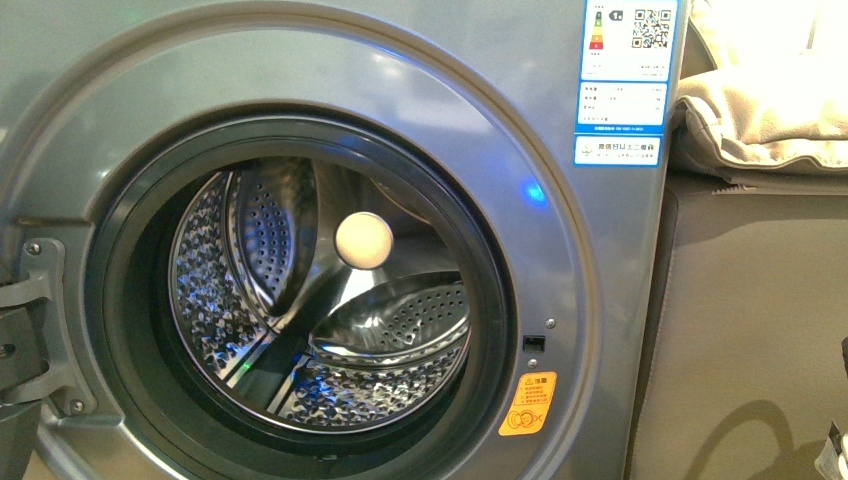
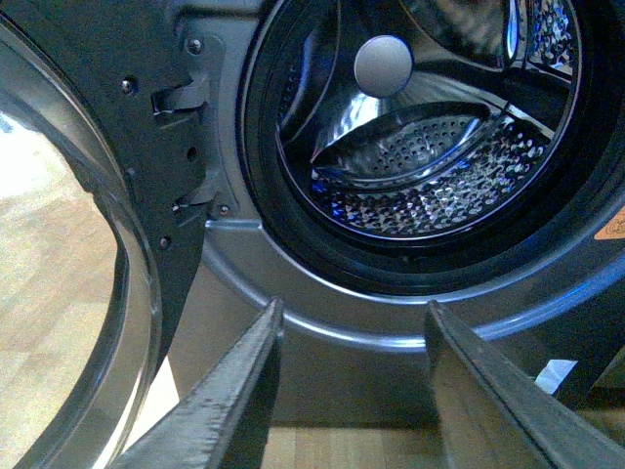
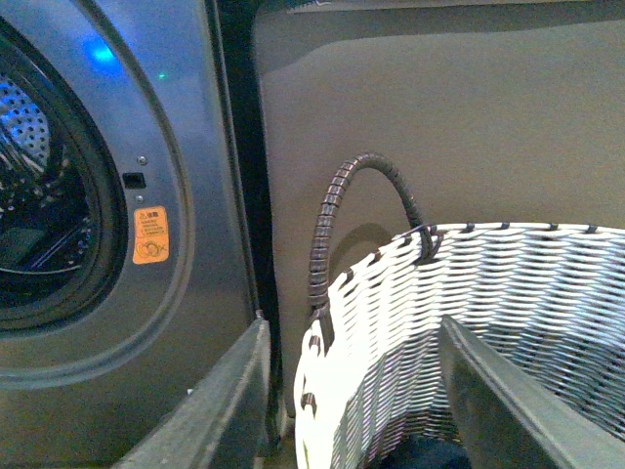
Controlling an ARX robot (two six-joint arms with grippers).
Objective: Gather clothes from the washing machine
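The grey washing machine [image 1: 600, 250] fills the front view, its porthole open onto the perforated steel drum [image 1: 400, 320]. No clothes show inside the drum in any view. In the left wrist view my left gripper [image 2: 352, 308] is open and holds nothing, low in front of the machine [image 2: 322, 322] below the porthole rim. My right gripper [image 3: 354, 324] is open and holds nothing, over the near rim of the white woven basket [image 3: 508, 283]. A dark patch, likely the clothes [image 3: 420, 457], shows deep in the basket. Neither gripper appears in the front view.
The machine's door [image 2: 107, 195] stands swung open beside the porthole. A dark wrapped handle [image 3: 337, 195] arches over the basket's rim. A brown sofa side [image 1: 750, 330] with beige cushions [image 1: 760, 110] stands just right of the machine.
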